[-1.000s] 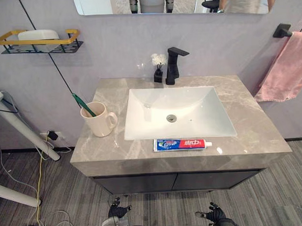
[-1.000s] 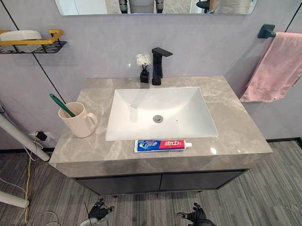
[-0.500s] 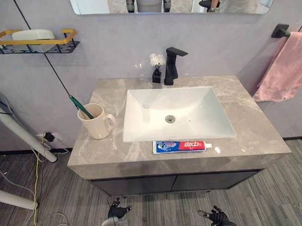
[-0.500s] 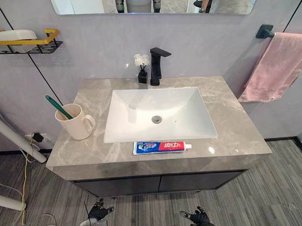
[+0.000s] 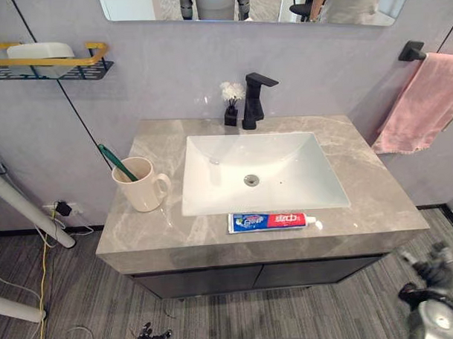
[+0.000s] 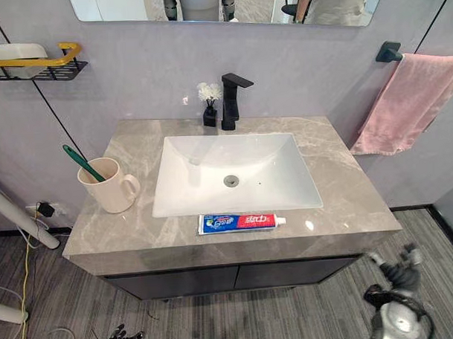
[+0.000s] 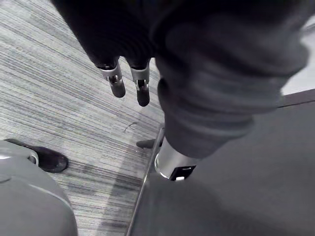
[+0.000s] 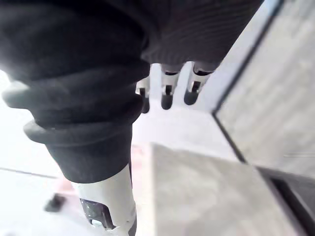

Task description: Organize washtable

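- Toothpaste tube lies flat along the front edge of the bench, just before the sink.
- Likely light, soft, slippery; pinch across its middle.
- Left hand hangs low and right hand swings up, clear of the bench, fingers relaxed, empty.

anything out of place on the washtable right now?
The toothpaste tube lies flat and loose on the counter, along its front edge just before the sink. The toothbrush leans in the mug on the left. Nothing looks spilled or damaged.
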Tool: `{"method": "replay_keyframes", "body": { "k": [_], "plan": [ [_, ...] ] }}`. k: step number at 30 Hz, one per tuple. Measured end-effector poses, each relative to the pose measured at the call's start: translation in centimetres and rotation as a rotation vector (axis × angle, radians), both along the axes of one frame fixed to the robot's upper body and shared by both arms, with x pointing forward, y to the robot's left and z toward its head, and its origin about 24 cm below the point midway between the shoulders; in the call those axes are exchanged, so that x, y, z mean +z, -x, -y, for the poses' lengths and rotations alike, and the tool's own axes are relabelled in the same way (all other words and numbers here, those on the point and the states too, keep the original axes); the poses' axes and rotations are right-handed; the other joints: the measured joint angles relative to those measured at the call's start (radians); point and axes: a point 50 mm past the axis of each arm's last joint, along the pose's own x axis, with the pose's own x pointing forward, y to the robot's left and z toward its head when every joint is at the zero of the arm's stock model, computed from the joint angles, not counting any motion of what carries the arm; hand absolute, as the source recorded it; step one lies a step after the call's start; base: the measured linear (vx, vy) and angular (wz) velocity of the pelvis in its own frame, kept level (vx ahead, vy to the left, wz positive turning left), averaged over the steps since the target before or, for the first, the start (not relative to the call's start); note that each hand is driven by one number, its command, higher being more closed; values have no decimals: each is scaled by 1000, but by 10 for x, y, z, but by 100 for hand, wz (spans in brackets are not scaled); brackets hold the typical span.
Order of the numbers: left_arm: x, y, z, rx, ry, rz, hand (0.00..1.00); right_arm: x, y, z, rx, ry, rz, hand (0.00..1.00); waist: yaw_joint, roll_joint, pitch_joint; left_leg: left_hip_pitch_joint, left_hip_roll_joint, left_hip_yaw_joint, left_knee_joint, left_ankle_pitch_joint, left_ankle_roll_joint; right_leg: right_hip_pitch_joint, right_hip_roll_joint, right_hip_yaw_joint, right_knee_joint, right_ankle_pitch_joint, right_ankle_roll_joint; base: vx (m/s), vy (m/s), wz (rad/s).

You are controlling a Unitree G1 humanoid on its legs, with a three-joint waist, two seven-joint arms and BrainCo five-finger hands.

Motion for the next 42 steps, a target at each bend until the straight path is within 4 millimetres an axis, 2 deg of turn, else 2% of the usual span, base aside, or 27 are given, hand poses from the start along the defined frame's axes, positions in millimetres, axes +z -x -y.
{"method": "replay_keyframes", "body": {
  "k": [2, 3, 6, 9, 11, 13, 15, 16, 18, 19, 20, 24, 26, 30, 36, 42],
  "plan": [
    [-1, 4, 1, 1, 5, -11, 0, 25, 2, 10, -22, 124, 21, 0, -13, -13, -3, 1, 0, 11, 1, 0, 0, -9, -2, 6, 13, -3, 4, -38, 8, -9],
    [-1, 7, 1, 2, 5, -17, 0, 30, 3, 12, -24, 148, 27, 0, -17, -16, -5, 1, 0, 14, 1, 0, 0, -13, -2, 6, 18, -4, 4, -35, 8, -11],
    [-1, 9, 2, -8, 6, -24, 0, 58, 1, 14, -8, 265, 72, 0, -33, -19, -7, 6, -1, 21, 2, -1, 0, -15, -5, 8, 27, -5, 4, -46, 6, -7],
    [-2, 5, 5, -42, 13, -19, 0, 81, -4, 11, 26, 356, 129, 0, -33, -19, -8, 7, -1, 22, 1, -7, -2, -14, -5, 5, 30, -9, -4, -51, 0, -3],
    [-2, 4, 6, -67, 22, -17, 0, 101, -20, 4, 122, 436, 179, 0, -33, -17, -9, 8, -1, 22, 2, -7, -1, -15, -5, 5, 32, -10, -6, -15, -1, 0],
    [-2, 2, 6, -103, 21, -19, 0, 118, -44, -11, 271, 504, 215, 0, -33, -14, -10, 8, -1, 20, 3, -7, -1, -14, -5, 3, 33, -10, -5, 0, 0, 0],
    [-1, 0, 7, -142, 18, -17, 0, 134, -80, -43, 521, 568, 265, 0, -27, -14, -9, 8, 0, 16, 3, -2, 5, -13, -5, -3, 33, -10, -5, -11, -2, 6],
    [-1, -1, 7, -151, 20, -15, 0, 135, -87, -53, 580, 576, 276, 0, -26, -14, -9, 8, 0, 14, 3, -2, 5, -12, -5, -5, 33, -10, -5, 3, -1, 11],
    [-1, -5, 8, -183, 25, -5, 0, 135, -107, -90, 811, 580, 301, 0, -19, -15, -8, 2, -1, -6, 4, 4, 5, -10, -6, -26, 31, -10, -4, 26, 0, 23],
    [0, -6, 8, -191, 25, -2, 0, 132, -111, -102, 884, 562, 304, 0, -11, -16, -8, -2, -1, -12, 5, 4, 4, -11, -6, -32, 31, -10, -4, 34, 2, 20],
    [0, -7, 8, -193, 25, 0, 0, 130, -113, -109, 930, 545, 305, 0, -2, -15, -6, -3, -1, -14, 5, 4, 4, -11, -6, -35, 30, -10, -4, 41, 4, 15],
    [0, -9, 9, -204, 29, 9, 0, 113, -120, -158, 1229, 441, 293, 0, 25, -9, 5, -6, -2, -41, 7, 5, 3, -5, -8, -75, 24, -11, -4, 36, 4, 19],
    [0, -9, 9, -213, 38, 12, 0, 103, -119, -183, 1380, 408, 263, 0, 28, -11, 10, -6, -4, -62, 7, 5, 2, 5, -11, -95, 23, -14, 1, 14, 0, 24],
    [-2, -4, 7, -215, 37, -11, 0, 97, -117, -198, 1498, 404, 233, 0, 30, -17, 18, -13, -9, -70, 8, 5, 2, 7, -16, -109, 24, -15, 3, -14, 12, 11],
    [-2, -1, 2, -257, 30, -39, 0, 83, -109, -215, 1690, 452, 110, 0, 29, -40, 33, -18, -17, -71, 9, 5, 2, 6, -25, -111, 25, -18, 7, -18, 13, 1],
    [-3, -2, 2, -278, 37, -51, 0, 81, -110, -208, 1689, 658, -11, 0, 30, -45, 34, -17, -17, -68, 10, 5, 2, 6, -25, -109, 26, -18, 7, 0, 0, 0]
  ]
}}
